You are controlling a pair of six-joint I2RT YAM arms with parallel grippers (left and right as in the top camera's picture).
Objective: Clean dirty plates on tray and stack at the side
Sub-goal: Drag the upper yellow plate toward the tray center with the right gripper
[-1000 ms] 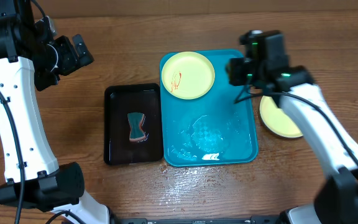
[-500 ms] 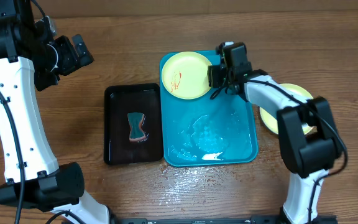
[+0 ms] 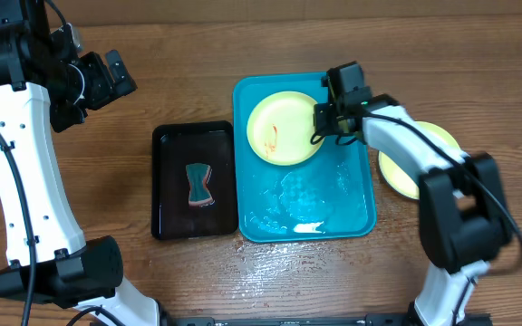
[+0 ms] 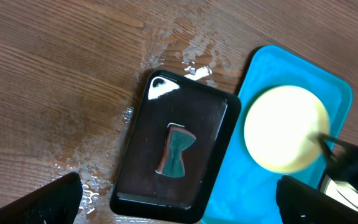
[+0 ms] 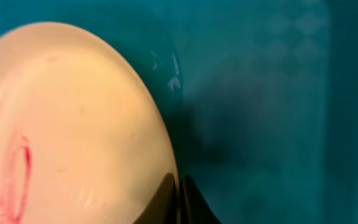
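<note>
The brown wooden worktop (image 3: 243, 45) carries the turquoise tray (image 3: 306, 204), a smaller black tray (image 3: 172, 181) just beside its left side, and a yellow-green plate (image 3: 401, 177) at its right. Water (image 3: 270, 258) glistens near the front.

A black tray (image 4: 210, 143) rests on the wooden worktop (image 4: 55, 74), with a sponge (image 4: 174, 151) at its centre. Just beside its long edge is a blue tray (image 4: 253, 193), which holds a yellow plate (image 4: 284, 127) near one end. Water (image 4: 194, 56) spots the worktop at the black tray's corner. The left gripper (image 4: 179, 186) stands wide apart.

Even bright light, glare on the wet tray (image 3: 333, 204), right wrist view blurry.
</note>
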